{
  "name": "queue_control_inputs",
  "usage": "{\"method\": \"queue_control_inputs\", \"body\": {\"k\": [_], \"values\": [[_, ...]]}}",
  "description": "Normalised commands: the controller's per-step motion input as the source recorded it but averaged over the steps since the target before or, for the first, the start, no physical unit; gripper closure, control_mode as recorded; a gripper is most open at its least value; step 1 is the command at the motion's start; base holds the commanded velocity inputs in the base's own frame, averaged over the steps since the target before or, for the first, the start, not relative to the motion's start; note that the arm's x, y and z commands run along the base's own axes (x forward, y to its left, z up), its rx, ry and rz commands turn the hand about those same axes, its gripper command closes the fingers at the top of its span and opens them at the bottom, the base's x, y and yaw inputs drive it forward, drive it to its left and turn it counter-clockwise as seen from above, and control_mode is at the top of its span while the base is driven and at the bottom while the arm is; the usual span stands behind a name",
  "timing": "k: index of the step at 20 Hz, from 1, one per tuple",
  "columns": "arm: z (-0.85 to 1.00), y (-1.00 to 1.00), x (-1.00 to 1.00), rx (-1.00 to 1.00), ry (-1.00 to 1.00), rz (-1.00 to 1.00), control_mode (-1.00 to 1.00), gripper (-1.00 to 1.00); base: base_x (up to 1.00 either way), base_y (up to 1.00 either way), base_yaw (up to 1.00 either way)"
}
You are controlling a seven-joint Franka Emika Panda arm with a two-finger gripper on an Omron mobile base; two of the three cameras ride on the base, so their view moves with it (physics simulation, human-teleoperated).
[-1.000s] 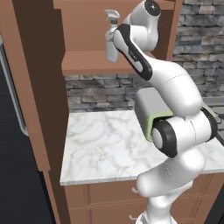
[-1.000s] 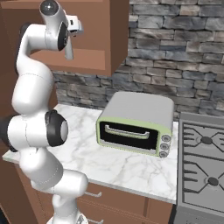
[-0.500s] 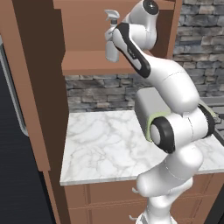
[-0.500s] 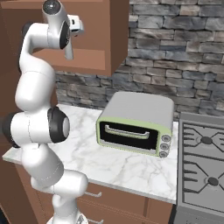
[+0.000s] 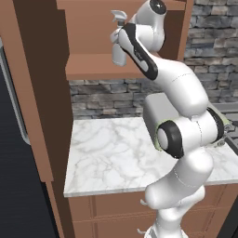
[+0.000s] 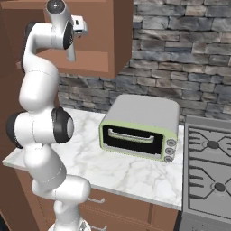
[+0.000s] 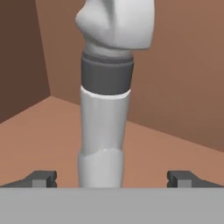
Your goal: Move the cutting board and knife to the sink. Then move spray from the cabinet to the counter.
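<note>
A: Claw (image 7: pixel 111 179)?
B: Spread wide, one dark tip either side of the translucent grey-white spray bottle with trigger head (image 7: pixel 107 109); neither tip touching it.
A: Bottle's spot?
B: Upright on the shelf of the open brown wooden wall cabinet (image 5: pixel 93 65).
A: Below?
B: White marble-patterned tabletop (image 6: pixel 131 169), carrying a pale green toaster oven (image 6: pixel 140 126).

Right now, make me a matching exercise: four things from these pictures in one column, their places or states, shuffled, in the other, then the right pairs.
1. spray bottle
2. toaster oven
3. stove
4. hand

A. on the marble counter
B. open, either side of the bottle
C. upright on the cabinet shelf
D. right of the toaster oven

Pairs: 1-C, 2-A, 3-D, 4-B
</note>
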Motion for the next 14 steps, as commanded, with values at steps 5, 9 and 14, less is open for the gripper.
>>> {"method": "queue_control_inputs", "body": {"k": [5,9,14], "values": [[-0.04,0.16,0.18,-0.01,0.05,0.0,-1.0,-1.0,0.0,0.0,0.0],[-0.06,0.18,0.16,-0.01,0.05,0.0,-1.0,-1.0,0.0,0.0,0.0],[-0.08,0.13,0.12,-0.01,0.04,0.0,-1.0,1.0,0.0,0.0,0.0]]}}
